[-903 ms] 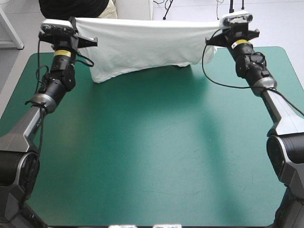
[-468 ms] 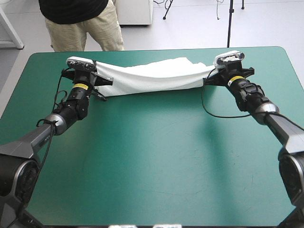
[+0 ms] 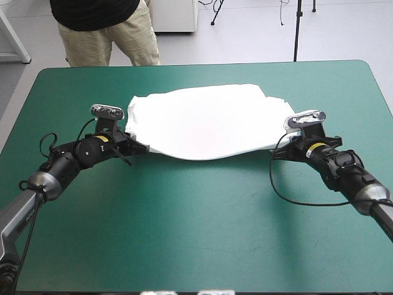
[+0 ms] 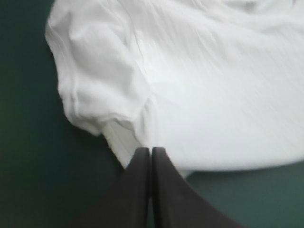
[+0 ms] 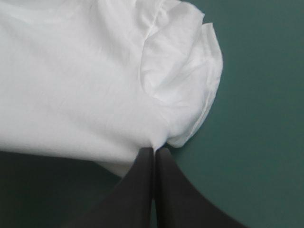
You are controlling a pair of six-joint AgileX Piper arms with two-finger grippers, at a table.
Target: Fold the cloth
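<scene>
Where the high view looks down on the teal-green worktop (image 3: 202,227), the white T-shirt (image 3: 206,123) lies only partly on it ahead of both arms. Its near edge bows in a shallow curve from the left jaws to the right jaws, and each pair pinches one near corner well above the cover. In the left wrist view the black fingers (image 4: 137,194) press together into one point, clenched on the T-shirt's edge just where a short sleeve (image 4: 95,80) joins the body. That sleeve lies ahead and off to one side of the tips, and the body spreads ahead to the other side. In the right wrist view the fingers (image 5: 173,194) likewise meet, grasping the cloth at the foot of the other sleeve (image 5: 185,80), which bulges ahead of the tips beside bare cover.
</scene>
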